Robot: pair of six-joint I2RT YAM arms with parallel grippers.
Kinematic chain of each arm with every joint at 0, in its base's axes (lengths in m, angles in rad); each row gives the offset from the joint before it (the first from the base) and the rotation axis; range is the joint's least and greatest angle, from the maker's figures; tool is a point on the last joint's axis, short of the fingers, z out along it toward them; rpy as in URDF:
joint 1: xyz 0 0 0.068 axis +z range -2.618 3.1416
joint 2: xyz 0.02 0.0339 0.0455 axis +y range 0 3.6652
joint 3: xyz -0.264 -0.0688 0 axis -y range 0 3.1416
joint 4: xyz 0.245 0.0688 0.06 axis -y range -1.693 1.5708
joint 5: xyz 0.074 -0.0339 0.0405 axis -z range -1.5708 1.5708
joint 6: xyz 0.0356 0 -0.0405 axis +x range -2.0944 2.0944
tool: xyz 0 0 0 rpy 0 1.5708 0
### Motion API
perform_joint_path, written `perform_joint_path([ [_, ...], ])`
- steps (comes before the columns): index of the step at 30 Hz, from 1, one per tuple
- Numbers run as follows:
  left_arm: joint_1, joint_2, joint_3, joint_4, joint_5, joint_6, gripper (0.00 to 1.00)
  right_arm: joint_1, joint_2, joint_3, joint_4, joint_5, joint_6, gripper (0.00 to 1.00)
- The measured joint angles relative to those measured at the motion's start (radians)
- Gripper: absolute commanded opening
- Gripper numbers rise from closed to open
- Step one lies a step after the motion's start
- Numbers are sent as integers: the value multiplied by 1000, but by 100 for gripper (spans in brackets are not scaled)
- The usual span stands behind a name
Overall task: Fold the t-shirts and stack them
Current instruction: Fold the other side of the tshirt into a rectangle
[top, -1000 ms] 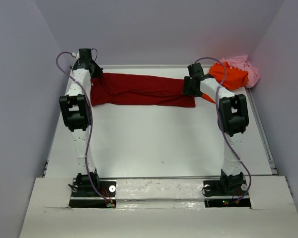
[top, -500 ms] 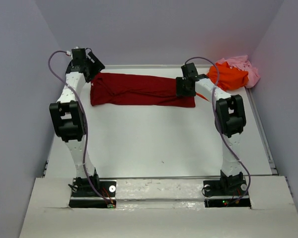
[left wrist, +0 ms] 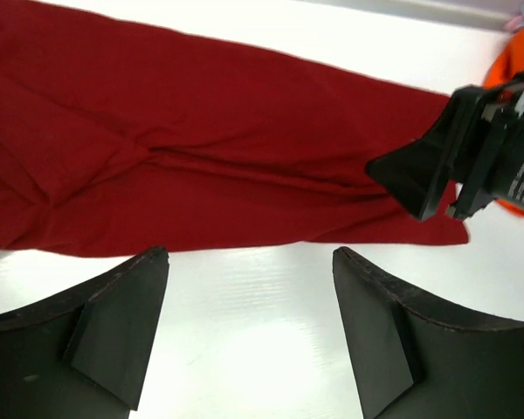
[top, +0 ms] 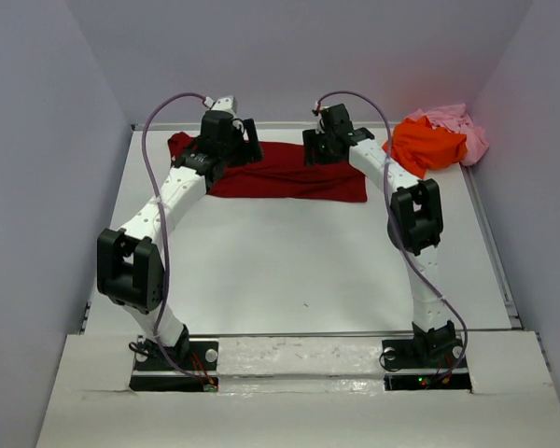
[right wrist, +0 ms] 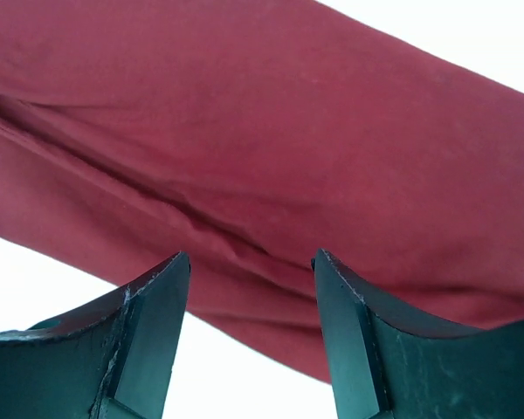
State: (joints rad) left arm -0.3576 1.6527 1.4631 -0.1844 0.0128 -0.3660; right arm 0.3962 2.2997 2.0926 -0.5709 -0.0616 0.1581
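The red shirt [top: 299,173] lies flat as a long narrow band along the far edge of the surface [top: 289,271], already folded lengthwise, its creases running end to end. A second ago I stood at its two ends, my left fingers [left wrist: 113,323] pinched shut at the left one. Since then they have let go and spread wide, and both arms have swung inward — the band itself has not shifted. I take that to mean the lengthwise fold is finished and the crosswise fold comes next, so new holds nearer the middle are what I need. My left fingers hang wide over the near hem left of centre, with bare surface between them and cloth just beyond the tips; they hold nothing. My right fingers [right wrist: 148,332] are wide too, over the band right of centre, with cloth filling the gap below them and no contact that I can make out. The two wrists are near each other but apart. In the far right corner the orange shirt [top: 427,145] sits crumpled against the pink shirt [top: 459,121] — both unfolded, so most of the job remains.
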Motion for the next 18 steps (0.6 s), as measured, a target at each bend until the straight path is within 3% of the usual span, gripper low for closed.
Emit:
perform_joint_path([
  [8,-113,-6,-17,-36,-90,51,86,36,183,147,-51,-81,-41,62],
  [16,-101,-12,-18,-37,-92,55,86,80,208,150,-80,-100,-61,61],
  [18,-90,-12,-18,-37,-88,54,86,84,208,148,-80,-99,-67,56],
])
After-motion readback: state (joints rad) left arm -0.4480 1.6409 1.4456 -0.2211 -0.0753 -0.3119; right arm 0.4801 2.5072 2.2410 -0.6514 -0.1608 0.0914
